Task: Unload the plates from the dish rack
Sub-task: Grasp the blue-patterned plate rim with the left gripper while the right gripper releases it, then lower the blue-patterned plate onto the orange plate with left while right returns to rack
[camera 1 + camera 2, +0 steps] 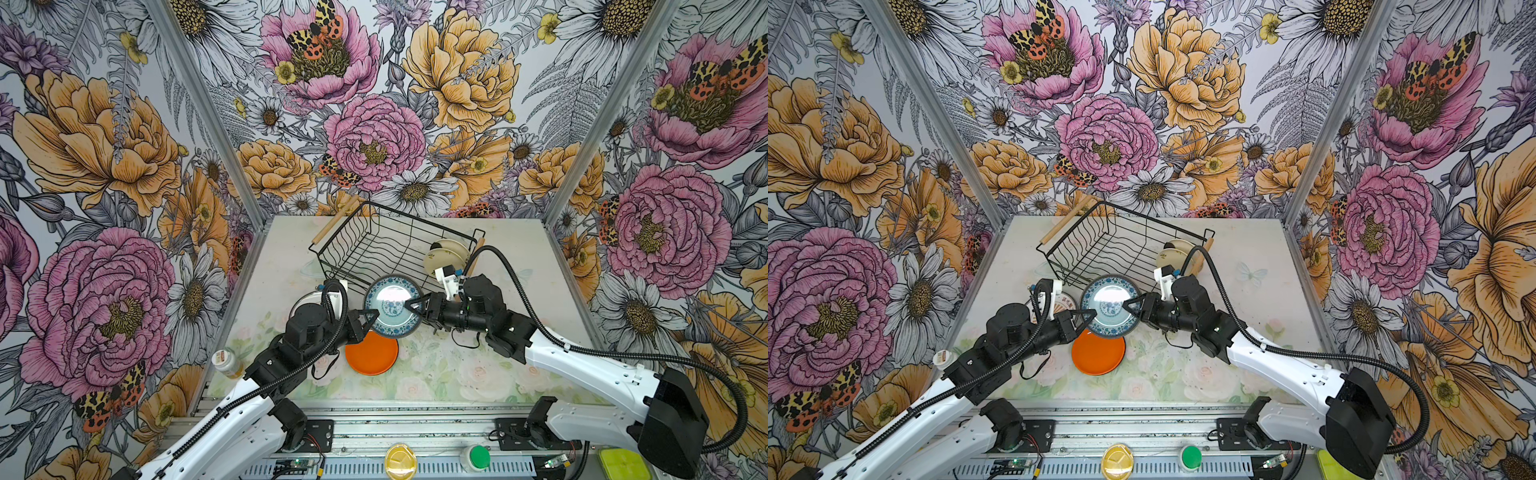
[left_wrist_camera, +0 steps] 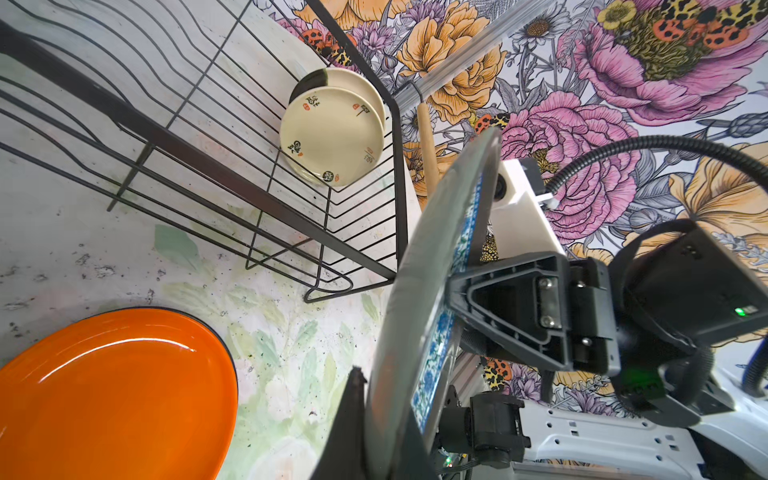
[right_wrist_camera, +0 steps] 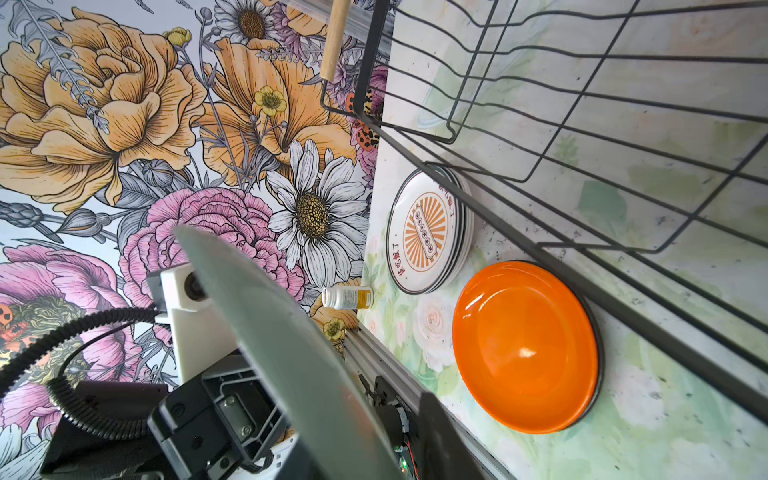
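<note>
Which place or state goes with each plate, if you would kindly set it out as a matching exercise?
Things: 1 blue-patterned plate; 2 orange plate; 3 cream plates; 4 sunburst plate.
States: A flat on the table, nearest the arms' bases; B standing in the dish rack; C held up by the left gripper; D top of a stack beside the rack.
Pairs: 1-C; 2-A; 3-B; 4-D.

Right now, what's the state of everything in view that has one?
Blue-patterned plate: held off the table.
Left tool: shut on that plate's rim.
Right tool: at the opposite rim, jaws parted.
Orange plate: flat on the table.
White motif plates: stacked on the table.
Cream plates: two, on edge in the rack.
Dish rack: holds only those two.
Bottle: upright, capped.
</note>
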`<state>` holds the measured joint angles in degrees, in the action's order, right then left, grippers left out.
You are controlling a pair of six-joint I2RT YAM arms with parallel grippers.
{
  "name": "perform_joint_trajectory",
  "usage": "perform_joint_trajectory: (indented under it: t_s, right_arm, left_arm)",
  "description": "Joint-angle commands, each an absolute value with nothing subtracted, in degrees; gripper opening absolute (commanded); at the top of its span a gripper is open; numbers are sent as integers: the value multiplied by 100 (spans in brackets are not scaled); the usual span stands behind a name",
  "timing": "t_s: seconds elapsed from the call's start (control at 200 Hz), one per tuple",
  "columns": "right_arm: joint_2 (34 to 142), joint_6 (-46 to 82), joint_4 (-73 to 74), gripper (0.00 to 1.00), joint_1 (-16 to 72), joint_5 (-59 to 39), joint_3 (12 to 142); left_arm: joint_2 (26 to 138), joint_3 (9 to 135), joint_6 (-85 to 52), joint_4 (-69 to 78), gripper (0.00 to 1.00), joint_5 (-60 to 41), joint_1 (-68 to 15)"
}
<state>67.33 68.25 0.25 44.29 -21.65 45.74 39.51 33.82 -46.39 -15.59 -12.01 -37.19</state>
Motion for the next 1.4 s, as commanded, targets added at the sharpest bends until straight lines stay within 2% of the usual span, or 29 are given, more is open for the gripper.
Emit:
perform_joint_trajectory:
  t_s: [0.0,0.18,0.4,0.505,0.58,0.716,0.856,1.011,1.166,1.391]
  right_arm:
    - [6697,6562,98,47,4482,-2154,4980]
    - [6705,5448,-1096,67,4288,-2113,5649]
    - [6728,3640,-2093,75,3685,-2329,6493]
    - [6706,2601,-2575,80,3656,-1754,7006]
    - [6702,1996,-2827,93,3656,-1076,7265]
    - [6756,1265,-2940,99,3647,262,7439]
    - [6922,1102,-2987,99,3621,1082,7540]
    - [7095,1119,-2986,99,3621,1659,7523]
    - [7154,1129,-2997,99,3621,1863,7445]
    - [7119,1138,-3010,99,3621,1758,7342]
  left_arm:
    - [4012,3465,-4518,-1853,2,-1279,-3607]
    - [3943,3797,-4371,-2532,0,-1335,-3262]
    - [3786,4316,-4461,-3829,0,-1560,-2280]
    - [3750,4373,-4652,-4361,0,-1661,-1890]
    - [3728,4362,-4839,-4641,0,-1574,-1799]
    - [3645,4197,-5134,-4742,0,-1513,-1866]
    - [3455,3887,-5516,-4788,0,-1316,-2079]
    - [3420,3651,-5885,-4781,0,-846,-2730]
    - [3486,3453,-6235,-4781,0,-279,-3430]
    - [3512,3160,-6475,-4706,0,-44,-3708]
